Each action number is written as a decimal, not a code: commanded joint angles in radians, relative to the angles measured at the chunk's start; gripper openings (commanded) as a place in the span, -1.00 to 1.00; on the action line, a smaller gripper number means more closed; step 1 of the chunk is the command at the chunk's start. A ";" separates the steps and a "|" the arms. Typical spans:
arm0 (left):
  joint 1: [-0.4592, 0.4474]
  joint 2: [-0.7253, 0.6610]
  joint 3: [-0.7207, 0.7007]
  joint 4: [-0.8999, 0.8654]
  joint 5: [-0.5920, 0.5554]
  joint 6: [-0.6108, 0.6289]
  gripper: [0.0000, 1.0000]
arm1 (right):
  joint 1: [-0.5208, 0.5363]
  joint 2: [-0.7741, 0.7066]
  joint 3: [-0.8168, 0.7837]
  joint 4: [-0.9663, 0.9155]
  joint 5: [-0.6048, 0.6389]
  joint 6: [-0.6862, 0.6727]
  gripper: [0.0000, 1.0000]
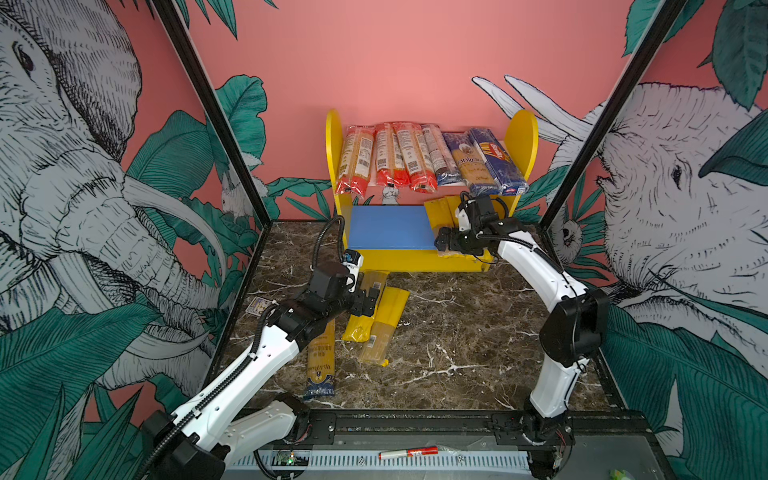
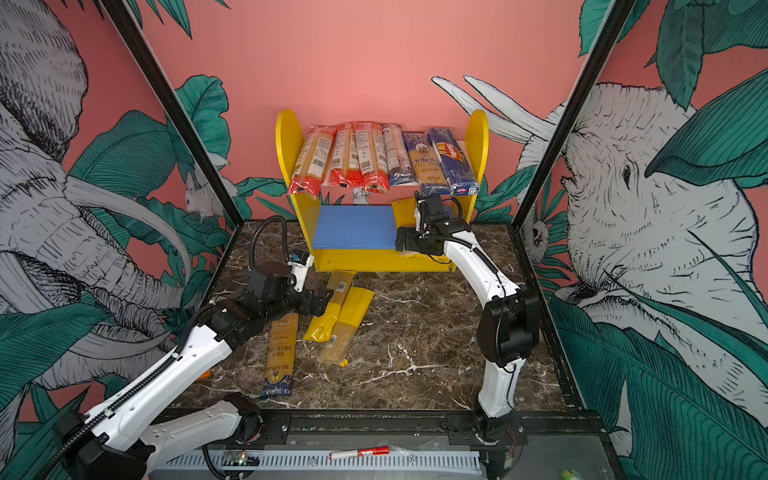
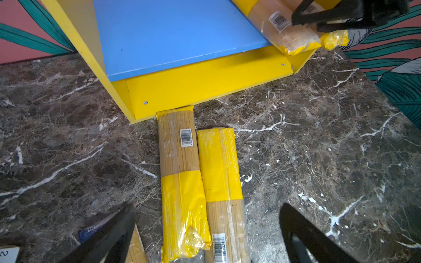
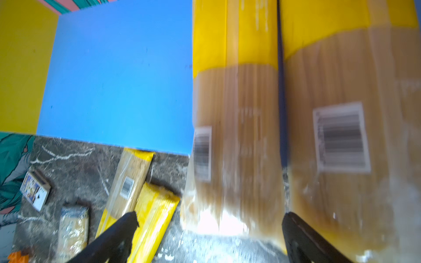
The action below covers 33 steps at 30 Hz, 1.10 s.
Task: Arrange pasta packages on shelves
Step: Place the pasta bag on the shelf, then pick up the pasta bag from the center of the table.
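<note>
The shelves (image 1: pixel 524 137) (image 2: pixel 286 137) stand at the back wall. Several pasta packages (image 1: pixel 415 158) (image 2: pixel 370 156) lie side by side on the upper board. Two half-yellow packs (image 1: pixel 440 210) (image 4: pixel 237 102) lie on the right of the blue lower board (image 1: pixel 388 227) (image 3: pixel 170 34) (image 4: pixel 118 79). My right gripper (image 1: pixel 442 241) (image 2: pixel 402 241) (image 4: pixel 208 218) stands open at their front ends. My left gripper (image 1: pixel 370 301) (image 2: pixel 322 301) (image 3: pixel 207 206) hangs open over two half-yellow packs (image 1: pixel 390 311) (image 3: pixel 180 159) on the table. A blue-ended pack (image 1: pixel 321 365) (image 2: pixel 280 357) lies under the left arm.
A small card box (image 1: pixel 258 306) (image 4: pixel 35 190) lies near the left wall. A red-and-white marker pen (image 1: pixel 409 453) rests on the front rail. Black frame posts and printed walls close in both sides. The marble table (image 1: pixel 457 332) spreads between the arms.
</note>
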 commanded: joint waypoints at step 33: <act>-0.004 0.262 -0.211 -0.035 0.012 -0.184 0.98 | 0.286 -0.281 -0.330 0.100 -0.210 0.206 0.96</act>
